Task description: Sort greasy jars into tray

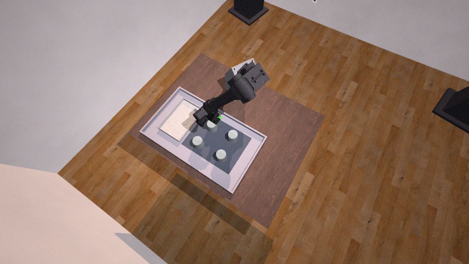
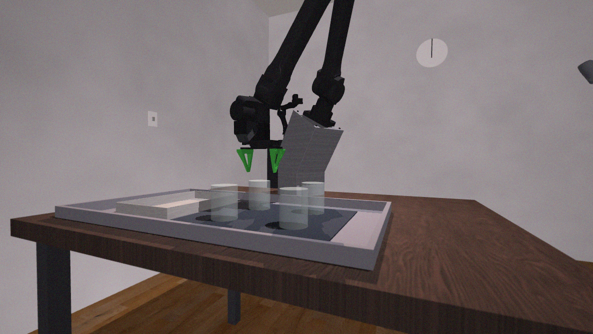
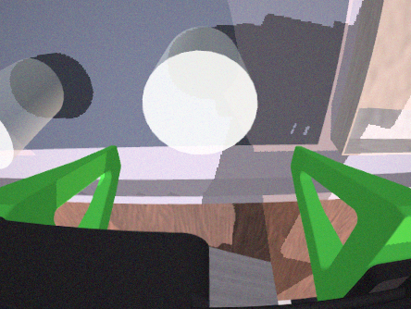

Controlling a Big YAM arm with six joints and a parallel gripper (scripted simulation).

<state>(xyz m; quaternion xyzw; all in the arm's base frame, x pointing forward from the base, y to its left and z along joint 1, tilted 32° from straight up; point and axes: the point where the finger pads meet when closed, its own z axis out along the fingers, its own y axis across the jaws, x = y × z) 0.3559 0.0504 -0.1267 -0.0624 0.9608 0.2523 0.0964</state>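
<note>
Four pale, translucent jars stand mouth down on the dark mat point(image 1: 229, 167): back left point(image 1: 212, 125) point(image 2: 259, 197) point(image 3: 199, 102), back right point(image 1: 232, 134) point(image 2: 315, 198) point(image 3: 34, 92), front left point(image 1: 197, 141) point(image 2: 224, 203) and front right point(image 1: 221, 154) point(image 2: 293, 207). The cream tray point(image 1: 178, 121) point(image 3: 393, 69) holds no jar. My gripper point(image 2: 261, 171) point(image 3: 205, 155) is open and empty, pointing down. Its fingertips hang a little above the level of the back left jar's top. In the wrist view that jar lies between and slightly beyond them. Grease cannot be seen.
The steel table top point(image 1: 249, 157) point(image 2: 356, 228) has a raised border around the mat and tray. The grey arm base point(image 2: 311, 157) stands behind it. The back right jar is close beside the back left one; the tray's wall is on its other side.
</note>
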